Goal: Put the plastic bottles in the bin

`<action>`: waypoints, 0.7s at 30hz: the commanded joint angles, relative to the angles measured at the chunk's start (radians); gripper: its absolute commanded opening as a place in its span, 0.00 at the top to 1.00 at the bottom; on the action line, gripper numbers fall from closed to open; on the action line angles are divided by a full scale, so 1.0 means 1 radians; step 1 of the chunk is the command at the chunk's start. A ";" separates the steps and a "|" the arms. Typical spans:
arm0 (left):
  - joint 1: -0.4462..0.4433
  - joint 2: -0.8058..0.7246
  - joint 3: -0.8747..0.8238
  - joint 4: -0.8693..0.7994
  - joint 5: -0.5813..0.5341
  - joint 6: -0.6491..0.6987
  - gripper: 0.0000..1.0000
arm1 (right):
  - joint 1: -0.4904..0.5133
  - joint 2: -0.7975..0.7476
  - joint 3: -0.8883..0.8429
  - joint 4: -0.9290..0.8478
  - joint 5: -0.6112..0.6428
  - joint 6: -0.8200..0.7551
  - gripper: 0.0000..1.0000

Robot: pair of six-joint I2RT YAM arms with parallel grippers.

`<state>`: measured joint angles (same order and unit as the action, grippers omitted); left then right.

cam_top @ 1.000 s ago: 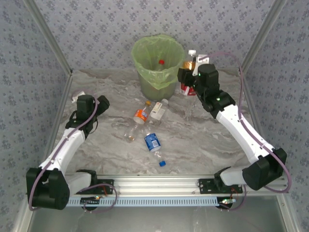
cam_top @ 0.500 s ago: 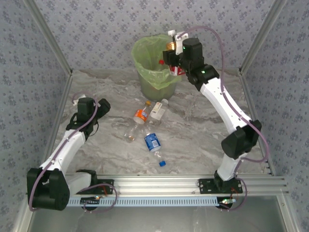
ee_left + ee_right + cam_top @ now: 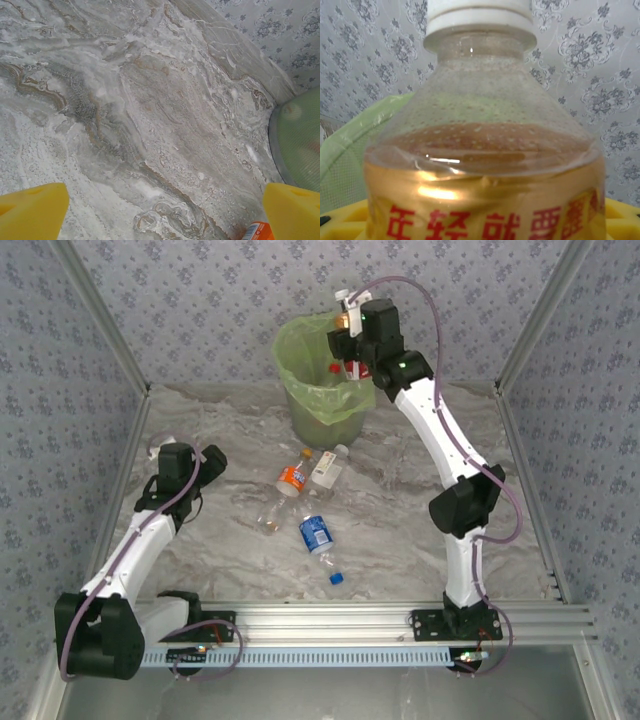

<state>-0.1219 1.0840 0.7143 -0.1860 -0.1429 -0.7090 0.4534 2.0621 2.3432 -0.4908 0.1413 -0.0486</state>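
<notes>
One white-capped gold-label bottle (image 3: pixel 480 150) clamped in right gripper (image 3: pixel 350 340), swung from beside the bin (image 3: pixel 325 405) to over its rim, left gripper (image 3: pixel 165 205) unmoved, jaws spread wide over marble table (image 3: pixel 125 100), loose bottles (image 3: pixel 317 532) untouched

**Right wrist view.** Gold-label bottle (image 3: pixel 485 150), seen close. A row of red Chinese characters runs across the gold band at the lower edge. It reads 年轻就要, followed by a fifth character, cropped at the right, that cannot be read with certainty. The lower strokes of the row are cut off by the frame.

**Top view.** Orange-label bottle (image 3: pixel 292 478), white-label bottle (image 3: pixel 324 469) and blue-label bottle (image 3: pixel 316 532): the print on all three is too small to read.

**Left wrist view.** A corner of the orange-label bottle carries small white print, illegible.
</notes>
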 commanded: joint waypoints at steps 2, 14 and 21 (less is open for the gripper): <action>0.013 -0.028 -0.008 -0.020 0.002 -0.003 0.01 | -0.011 0.015 0.050 0.045 -0.018 0.012 0.62; 0.016 -0.016 -0.008 -0.012 0.046 0.007 0.01 | -0.066 0.202 0.143 0.236 -0.076 -0.096 0.56; 0.016 -0.006 0.005 -0.018 0.054 0.019 0.01 | -0.057 0.291 0.192 0.242 -0.124 -0.237 0.35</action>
<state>-0.1112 1.0794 0.7132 -0.1886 -0.1085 -0.7078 0.3820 2.3260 2.4660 -0.2859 0.0429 -0.2028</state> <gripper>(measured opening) 0.993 0.639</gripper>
